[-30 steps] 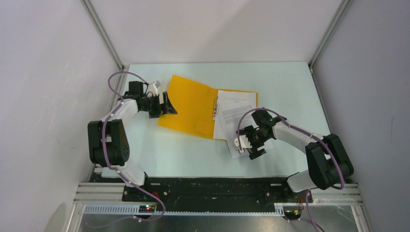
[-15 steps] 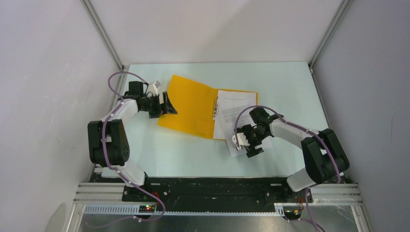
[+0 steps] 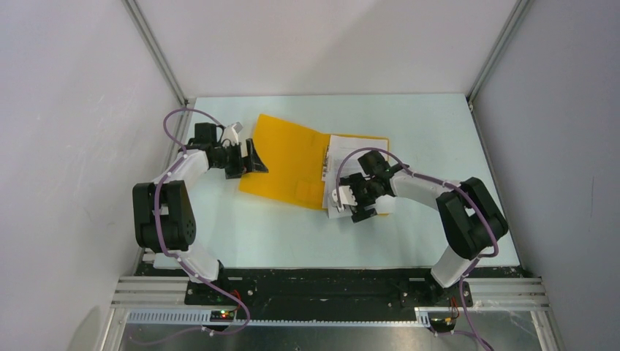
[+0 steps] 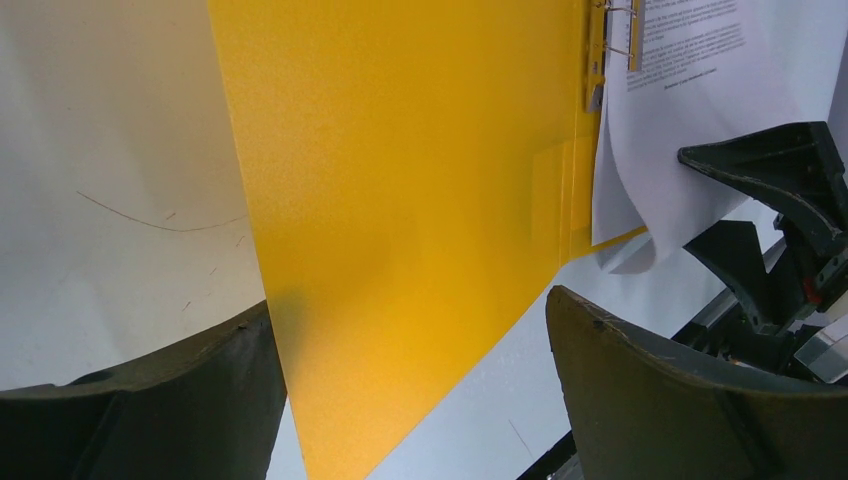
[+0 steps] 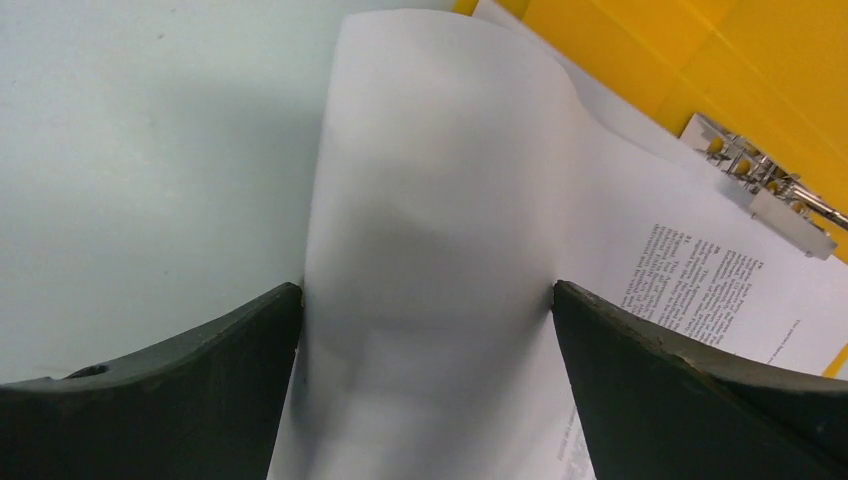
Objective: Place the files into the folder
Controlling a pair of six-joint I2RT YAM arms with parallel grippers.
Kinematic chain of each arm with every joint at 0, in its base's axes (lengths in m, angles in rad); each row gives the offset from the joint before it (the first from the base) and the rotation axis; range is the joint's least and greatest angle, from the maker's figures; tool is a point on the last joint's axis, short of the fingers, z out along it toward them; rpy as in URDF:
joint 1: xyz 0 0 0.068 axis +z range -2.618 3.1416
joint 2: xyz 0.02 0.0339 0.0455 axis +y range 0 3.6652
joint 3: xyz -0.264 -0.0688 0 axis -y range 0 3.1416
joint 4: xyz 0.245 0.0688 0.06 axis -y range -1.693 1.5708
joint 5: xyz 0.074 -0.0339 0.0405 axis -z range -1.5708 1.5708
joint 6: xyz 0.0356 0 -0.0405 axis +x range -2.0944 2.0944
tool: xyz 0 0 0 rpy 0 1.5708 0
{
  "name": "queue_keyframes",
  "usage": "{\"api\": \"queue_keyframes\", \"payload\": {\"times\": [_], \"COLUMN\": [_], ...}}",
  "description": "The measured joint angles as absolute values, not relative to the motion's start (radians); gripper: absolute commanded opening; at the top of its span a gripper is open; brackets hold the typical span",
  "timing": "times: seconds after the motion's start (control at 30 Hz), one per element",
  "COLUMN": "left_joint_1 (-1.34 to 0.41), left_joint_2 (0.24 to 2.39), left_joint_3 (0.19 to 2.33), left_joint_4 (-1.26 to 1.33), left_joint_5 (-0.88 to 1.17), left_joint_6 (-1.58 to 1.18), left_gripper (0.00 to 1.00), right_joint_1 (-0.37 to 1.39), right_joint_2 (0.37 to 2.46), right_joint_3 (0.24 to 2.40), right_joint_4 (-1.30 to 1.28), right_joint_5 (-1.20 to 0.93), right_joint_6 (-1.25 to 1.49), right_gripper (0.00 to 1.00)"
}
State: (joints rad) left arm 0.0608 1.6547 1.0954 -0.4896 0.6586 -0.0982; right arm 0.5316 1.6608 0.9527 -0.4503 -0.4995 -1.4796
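The orange-yellow folder [image 3: 285,157] lies open on the table, with a metal clip [image 5: 760,185] at its fold. The white files [image 3: 356,162] lie on its right half. My left gripper [image 3: 252,157] is open at the folder's left edge, and the folder's near corner [image 4: 400,200] lies between its jaws [image 4: 410,305]. My right gripper [image 3: 343,203] is open at the near edge of the files. A sheet [image 5: 440,200] bulges up between its jaws [image 5: 425,290], touching both fingers. The files [image 4: 690,60] and the right gripper [image 4: 790,200] also show in the left wrist view.
The pale table [image 3: 292,234] is bounded by white walls left, right and back with metal corner posts [image 3: 157,51]. A black base rail [image 3: 314,285] runs along the near edge.
My right gripper has moved left and away from the near edge, pushing the loose sheet toward the folder's fold so that it buckles. The left arm has not moved.
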Motion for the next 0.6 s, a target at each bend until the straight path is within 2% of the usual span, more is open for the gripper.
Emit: {"api": "queue_keyframes", "payload": {"times": [0.33,0.6], "left_joint_1": [0.061,0.061], "left_joint_2": [1.655,1.655], "left_joint_3": [1.095,1.095], "left_joint_4": [-0.490,-0.490], "left_joint_5": [0.660,0.664], "left_joint_6": [-0.099,-0.105], "left_gripper": [0.95,0.95], "right_joint_1": [0.542,0.542], "right_joint_2": [1.678,1.678], "right_joint_3": [0.988,0.989], "right_joint_4": [-0.505,-0.580], "right_joint_5": [-0.492,-0.483], "right_joint_6": [-1.412,-1.257], "right_gripper": [0.99,0.98]}}
